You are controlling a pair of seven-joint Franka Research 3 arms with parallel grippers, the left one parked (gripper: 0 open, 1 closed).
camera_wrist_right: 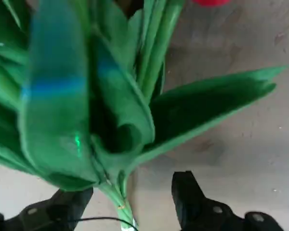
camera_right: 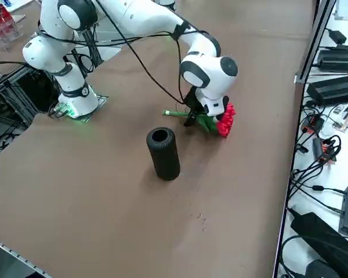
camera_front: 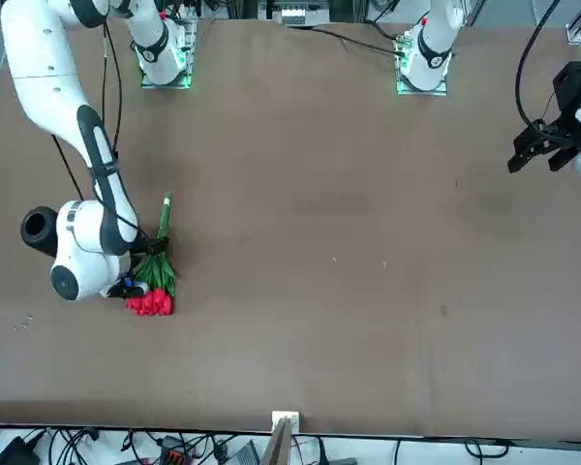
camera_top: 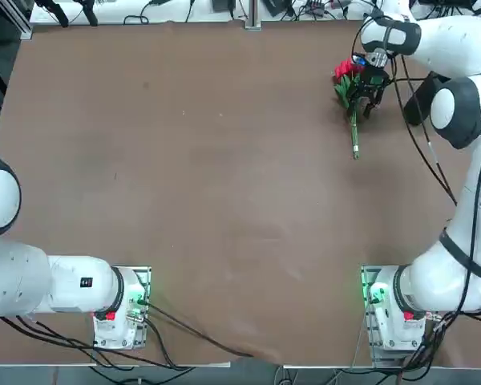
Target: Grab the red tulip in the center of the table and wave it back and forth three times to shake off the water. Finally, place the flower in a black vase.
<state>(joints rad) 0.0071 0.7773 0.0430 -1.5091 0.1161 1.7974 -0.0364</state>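
Note:
The red tulip [camera_top: 349,74] lies flat on the table [camera_top: 224,200] at its far right side, blooms toward the far edge and thin green stem [camera_top: 355,136] pointing back toward the robot. My right gripper [camera_top: 367,103] is down over it, open. In the wrist view its two fingers [camera_wrist_right: 190,197] stand on either side of the stem [camera_wrist_right: 121,199] just below the leaves, with gaps on both sides. The tulip [camera_right: 225,121] also shows in the right side view, and the black vase [camera_right: 163,152] stands upright there with its mouth up, a short way from the gripper [camera_right: 191,116].
The right arm's base [camera_top: 389,301] with a green light sits at the table's near edge, and the parked left arm's base [camera_top: 120,309] sits beside it. Cables and black power boxes [camera_right: 336,87] lie on the floor past the table's edge.

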